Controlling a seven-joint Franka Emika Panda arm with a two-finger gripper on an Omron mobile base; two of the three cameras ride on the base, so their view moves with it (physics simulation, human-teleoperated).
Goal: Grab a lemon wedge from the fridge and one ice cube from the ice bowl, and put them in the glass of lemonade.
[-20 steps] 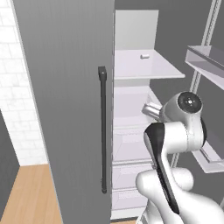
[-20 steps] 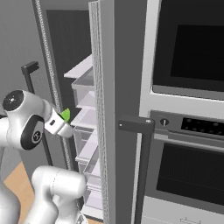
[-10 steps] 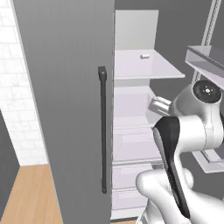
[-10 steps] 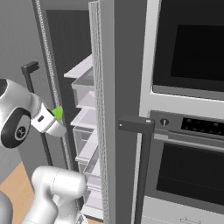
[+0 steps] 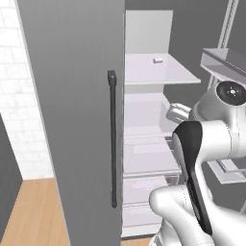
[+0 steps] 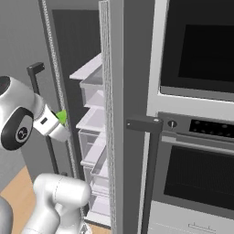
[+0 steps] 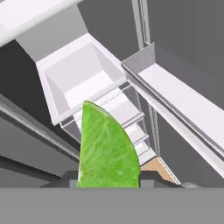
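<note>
Arm further back, lemon wedge (image 7: 107, 148) in tool (image 7: 105, 179).

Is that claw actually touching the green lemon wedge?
Touching. In the hand view the lemon wedge stands up from between the gripper's two dark fingertips, pinched there in front of the open fridge.

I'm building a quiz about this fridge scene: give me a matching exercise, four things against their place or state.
Things:
1. bright green lemon wedge
2. small whitish-grey object
3. tall matte grey fridge
4. black-glass oven

Place or state:
A. on the upper white shelf
B. right of the fridge
C. pinched in the two-finger gripper
D. right door swung open

Pairs: 1-C, 2-A, 3-D, 4-B
</note>
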